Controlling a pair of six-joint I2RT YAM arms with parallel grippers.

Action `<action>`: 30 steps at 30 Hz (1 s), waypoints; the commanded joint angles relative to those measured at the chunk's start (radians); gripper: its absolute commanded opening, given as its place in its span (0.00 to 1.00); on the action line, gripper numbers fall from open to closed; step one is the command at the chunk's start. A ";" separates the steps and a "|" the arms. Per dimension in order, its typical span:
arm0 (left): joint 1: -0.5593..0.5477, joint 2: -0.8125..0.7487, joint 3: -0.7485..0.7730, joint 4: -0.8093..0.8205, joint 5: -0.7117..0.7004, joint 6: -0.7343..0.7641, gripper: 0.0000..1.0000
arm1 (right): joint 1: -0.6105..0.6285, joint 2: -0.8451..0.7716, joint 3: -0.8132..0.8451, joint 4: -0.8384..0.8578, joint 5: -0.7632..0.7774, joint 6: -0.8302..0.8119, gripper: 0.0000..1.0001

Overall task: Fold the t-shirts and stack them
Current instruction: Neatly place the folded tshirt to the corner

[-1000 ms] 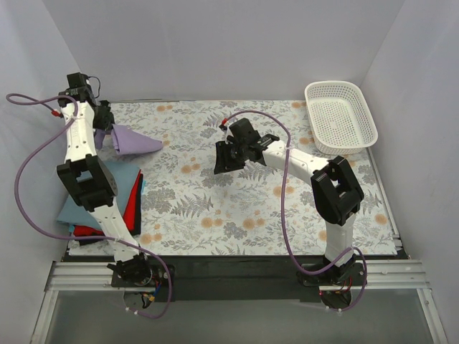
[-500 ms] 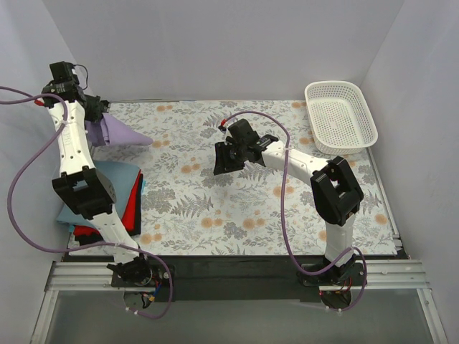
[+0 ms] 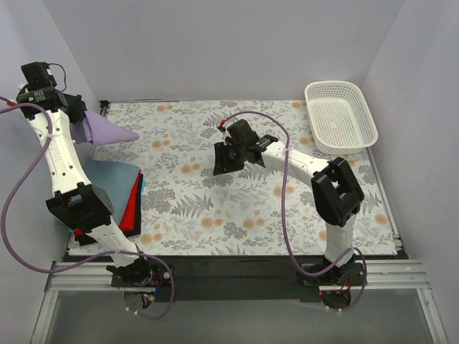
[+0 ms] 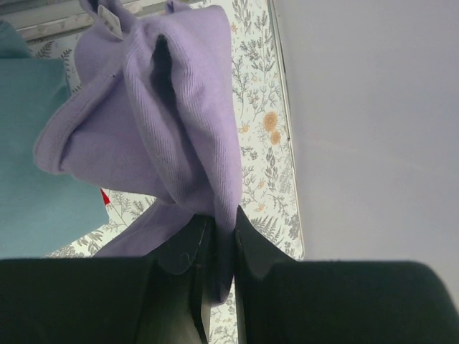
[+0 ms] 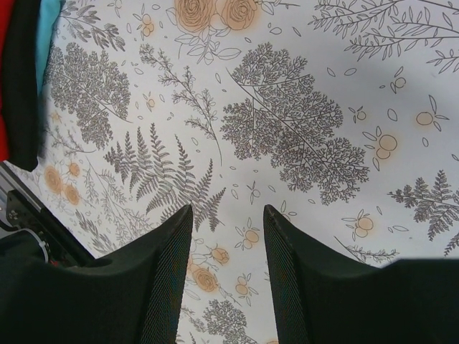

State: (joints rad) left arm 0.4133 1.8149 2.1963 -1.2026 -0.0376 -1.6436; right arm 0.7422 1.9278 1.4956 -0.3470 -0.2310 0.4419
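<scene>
- The left hand was clamped on a bunched fold of the lilac shirt. Cloth ran up between its two fingers and hung beyond them in thick folds.
- Seen from overhead, that hand stood high over the desk's 10 o'clock corner. The arm was stretched up along the left wall, with the wrist tipped so the fingers aimed toward 3 o'clock.
- The shirt trailed from the grip to a point toward 3 o'clock. Whether its tip brushed the floral cover could not be told.
- Judgement: the height probably served to get the cloth off the desk so it could swing over the pile without dragging.
- The pile lay at 8 to 9 o'clock, against the left edge and near the held shirt. The blue-grey shirt was on top, the red shirt showed beneath it, and a black shirt showed at the edge.
- The right hand hung low over mid-desk, its fingers parted with only floral cover showing between them. The elbow was bent at about 4 o'clock and the forearm reached toward 10 o'clock.
- Judgement: it was parked clear of the left arm's path.
- The white basket sat at 1 to 2 o'clock, well apart from both hands.
</scene>
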 commanded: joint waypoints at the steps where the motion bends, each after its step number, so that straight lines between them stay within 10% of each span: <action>1: 0.031 -0.120 -0.044 0.028 0.065 0.028 0.00 | 0.011 -0.056 0.003 -0.012 0.018 0.006 0.51; 13: 0.140 -0.348 -0.395 0.047 0.133 0.093 0.00 | 0.063 -0.107 -0.037 -0.026 0.050 0.011 0.50; 19: 0.168 -0.535 -0.671 0.015 -0.071 0.079 0.00 | 0.124 -0.139 -0.084 -0.032 0.084 0.011 0.50; 22: 0.168 -0.640 -0.768 0.014 -0.168 0.048 0.37 | 0.143 -0.164 -0.136 -0.032 0.099 0.008 0.50; 24: 0.170 -0.672 -0.806 0.000 -0.215 0.039 0.80 | 0.151 -0.179 -0.170 -0.032 0.101 0.006 0.50; 30: 0.170 -0.723 -0.836 0.056 -0.155 0.073 0.89 | 0.158 -0.214 -0.187 -0.032 0.116 0.004 0.51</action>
State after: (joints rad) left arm 0.5797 1.0966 1.3743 -1.1961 -0.2028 -1.5929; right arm 0.8982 1.7683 1.3048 -0.3931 -0.1402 0.4458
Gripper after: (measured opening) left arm 0.879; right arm 0.504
